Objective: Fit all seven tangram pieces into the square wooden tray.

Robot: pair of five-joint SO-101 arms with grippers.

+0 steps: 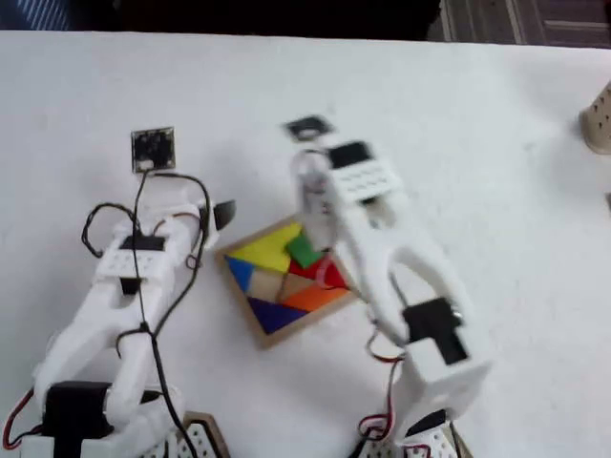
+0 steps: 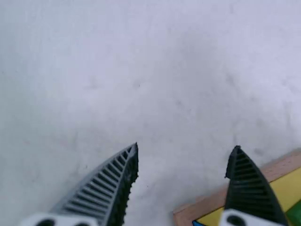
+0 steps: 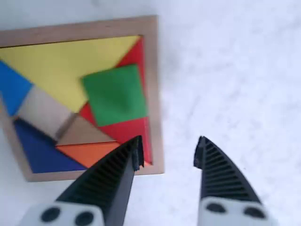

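White arms, black cables, ribbed end effectors.

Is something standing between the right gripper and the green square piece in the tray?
Nothing visible does. The right gripper, open, hangs by the edge of the tray, and the green square lies uncovered on top of the red piece and the yellow piece.
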